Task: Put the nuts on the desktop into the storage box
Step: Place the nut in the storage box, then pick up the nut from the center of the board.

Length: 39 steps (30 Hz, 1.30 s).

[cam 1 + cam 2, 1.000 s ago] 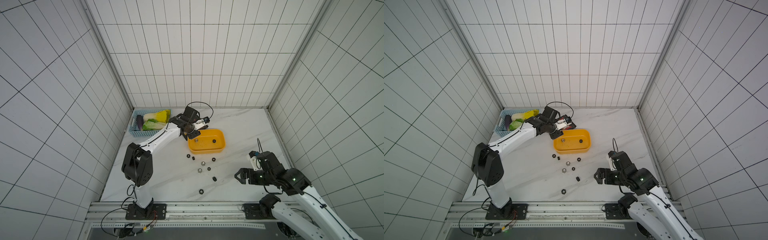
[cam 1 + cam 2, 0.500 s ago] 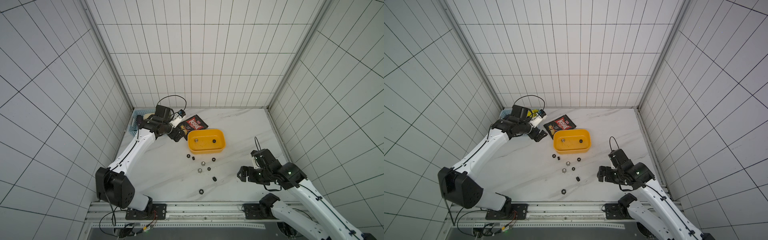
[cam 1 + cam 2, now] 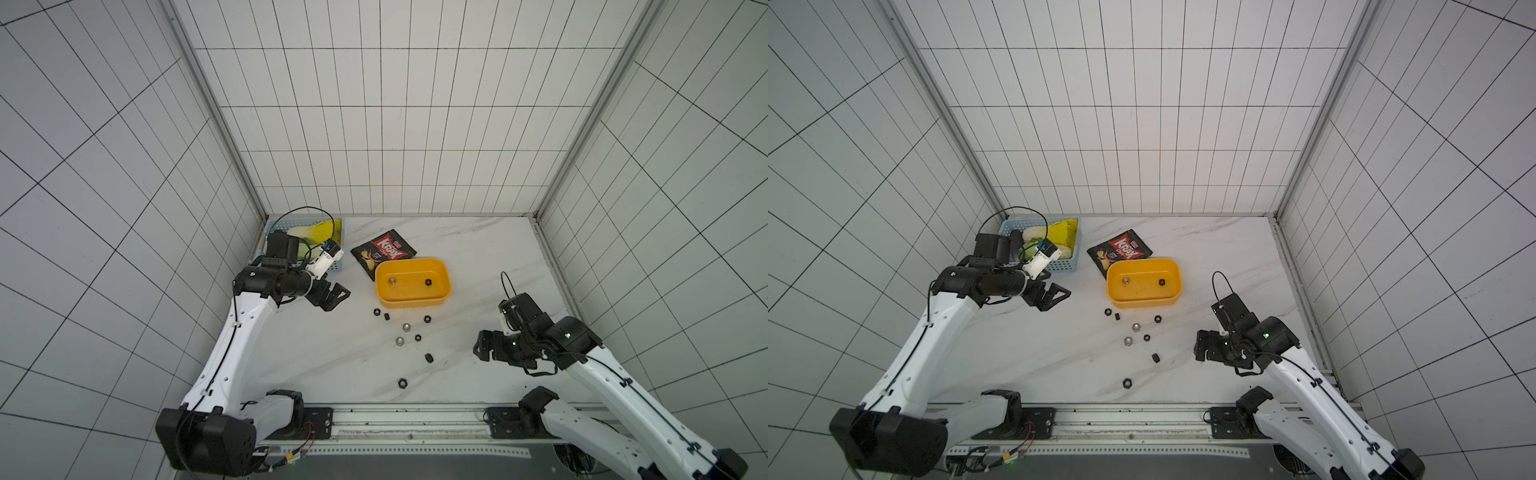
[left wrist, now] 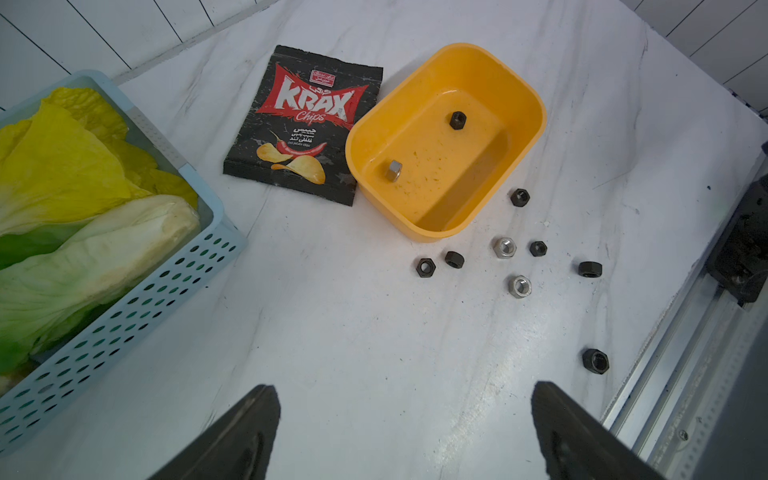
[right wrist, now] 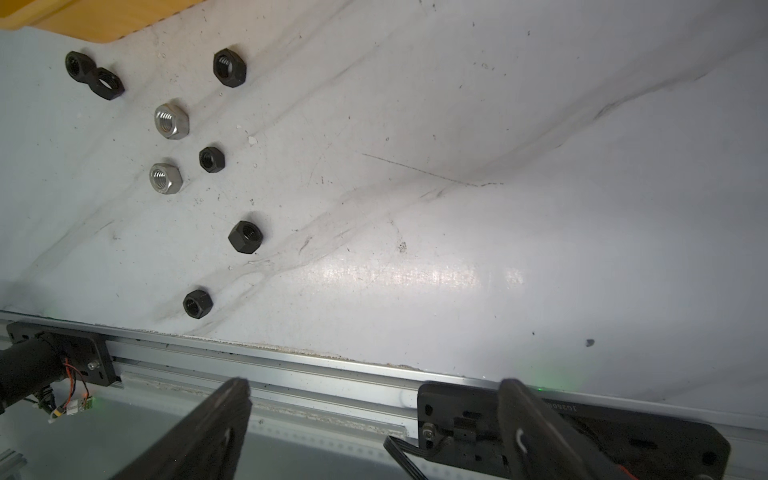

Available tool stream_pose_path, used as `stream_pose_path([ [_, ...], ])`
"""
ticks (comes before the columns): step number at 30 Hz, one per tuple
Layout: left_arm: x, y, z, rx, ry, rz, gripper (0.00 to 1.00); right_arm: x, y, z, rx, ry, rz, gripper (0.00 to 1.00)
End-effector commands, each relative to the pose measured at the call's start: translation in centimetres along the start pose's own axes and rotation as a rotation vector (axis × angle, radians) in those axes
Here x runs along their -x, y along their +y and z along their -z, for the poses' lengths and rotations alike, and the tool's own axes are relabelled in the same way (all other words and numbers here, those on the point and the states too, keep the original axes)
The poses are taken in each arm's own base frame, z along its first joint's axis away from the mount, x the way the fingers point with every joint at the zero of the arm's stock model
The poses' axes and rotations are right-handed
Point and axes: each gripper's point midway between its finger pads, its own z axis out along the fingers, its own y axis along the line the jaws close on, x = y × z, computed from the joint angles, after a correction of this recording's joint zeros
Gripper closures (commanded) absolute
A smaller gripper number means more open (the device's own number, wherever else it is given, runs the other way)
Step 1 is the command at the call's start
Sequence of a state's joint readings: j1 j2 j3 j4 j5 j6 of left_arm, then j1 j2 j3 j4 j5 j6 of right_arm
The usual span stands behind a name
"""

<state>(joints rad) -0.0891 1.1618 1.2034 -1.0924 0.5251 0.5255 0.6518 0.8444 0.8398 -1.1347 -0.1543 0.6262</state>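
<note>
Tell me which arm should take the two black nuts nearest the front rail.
Right, likely. The right claw, open, hangs beside those nuts, and its wrist view shows them ahead. The left claw, also open, is farther back, by the blue basket.

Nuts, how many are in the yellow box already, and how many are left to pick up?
Done: a silver nut and a black nut sit in the storage box. In hand: nothing; the left hand and right hand are open and empty. Left: eight nuts lie on the desktop.
</note>
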Motion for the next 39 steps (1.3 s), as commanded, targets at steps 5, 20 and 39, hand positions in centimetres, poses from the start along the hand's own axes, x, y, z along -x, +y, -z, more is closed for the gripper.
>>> stream_pose_path([
  [5,-3.9,-2.9,0.6,-0.084,0.086,-0.041,0.02,2.5,4.5,0.3,0.066,-0.06,0.11,0.06],
  [20,-7.2,-2.8,-1.0,-0.05,0.119,0.014,0.02,3.3,9.0,-3.5,-0.058,-0.035,0.364,0.14],
  [39,-7.4,-2.9,-1.7,-0.076,0.118,0.026,0.02,1.1,11.4,-9.7,-0.176,0.085,0.504,0.25],
])
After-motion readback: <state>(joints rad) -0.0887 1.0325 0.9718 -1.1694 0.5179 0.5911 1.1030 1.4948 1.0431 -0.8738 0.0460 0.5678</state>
